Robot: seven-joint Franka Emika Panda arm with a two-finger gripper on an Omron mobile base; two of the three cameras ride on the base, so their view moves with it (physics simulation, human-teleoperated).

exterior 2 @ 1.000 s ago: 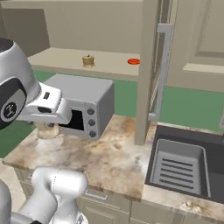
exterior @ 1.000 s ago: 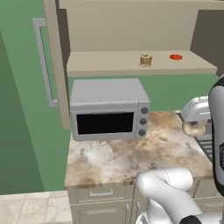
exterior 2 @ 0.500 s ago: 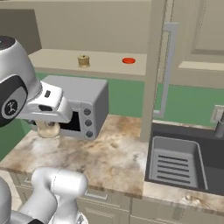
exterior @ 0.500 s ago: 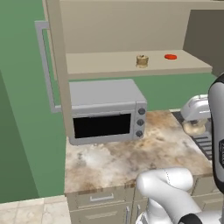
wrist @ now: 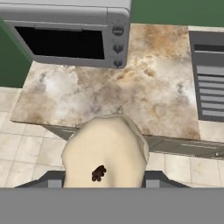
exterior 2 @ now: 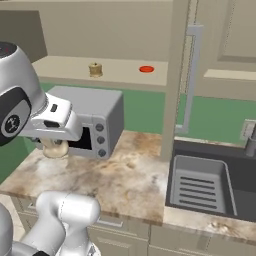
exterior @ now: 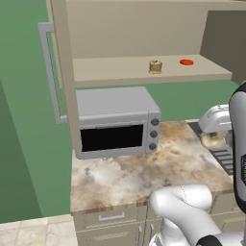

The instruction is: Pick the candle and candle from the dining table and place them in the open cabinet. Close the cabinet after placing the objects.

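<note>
While the gripper (wrist: 103, 186) clasped the cream candle (wrist: 105, 155), a marbled counter (exterior: 139, 168) lay below.
A golden-brown candle (exterior: 155, 67) stood on the open cabinet (exterior 2: 178, 80) shelf near a red disc (exterior: 186, 62), above the microwave (exterior: 115, 122); green walls, sink (exterior 2: 205, 187) at right.

Even, bright rendered light; soft shadows under cabinet (exterior: 144, 29) shelf; all views sharp, no glare.

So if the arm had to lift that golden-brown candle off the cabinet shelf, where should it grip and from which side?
Grip the golden-brown candle across its round sides, coming in level from the open front of the cabinet shelf. It stands upright and squat. Probably leave the thin top alone. The red disc lies apart from it, so the fingers should have room on both sides.
</note>
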